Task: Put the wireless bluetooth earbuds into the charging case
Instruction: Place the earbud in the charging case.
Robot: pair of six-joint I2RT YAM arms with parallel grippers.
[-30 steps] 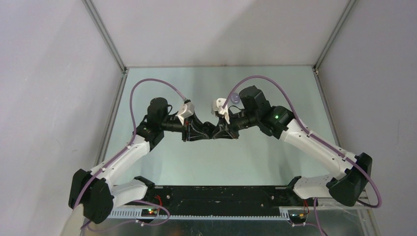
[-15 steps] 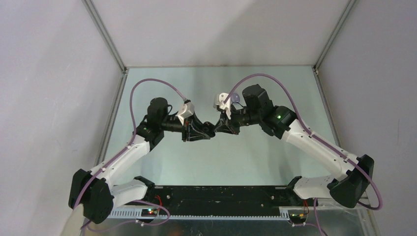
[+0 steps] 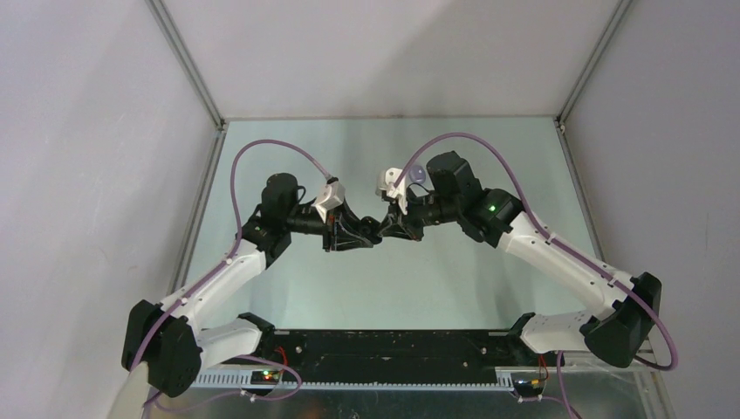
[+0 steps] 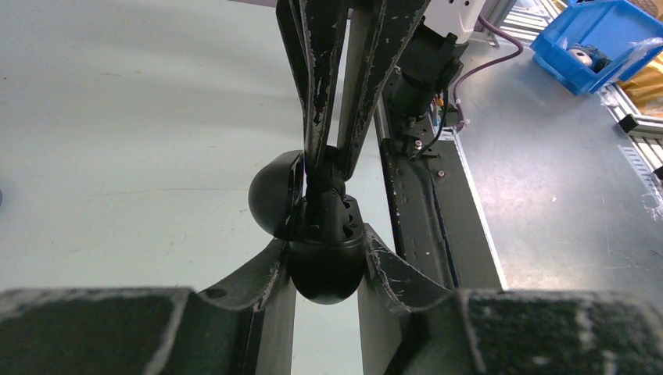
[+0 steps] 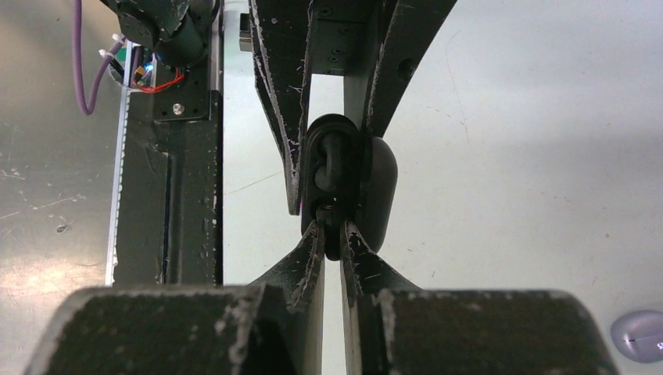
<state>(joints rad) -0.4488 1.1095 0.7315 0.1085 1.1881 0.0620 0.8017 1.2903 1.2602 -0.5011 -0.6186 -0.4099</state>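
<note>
In the left wrist view my left gripper is shut on the rounded base of the black charging case. The case's lid hangs open to the left. My right gripper meets it tip to tip and is shut on a tiny glossy black earbud, held at the case's open top. The right wrist view shows the case end-on, between the left fingers. From above, both grippers touch over the middle of the table. Other earbuds are hidden.
A small pale purple rounded thing lies on the green table behind the right wrist, also at the corner of the right wrist view. Grey walls close in both sides. The black base rail runs along the near edge.
The right gripper has edged a little left, closer into the case held by the left gripper. The left arm has stayed still.
</note>
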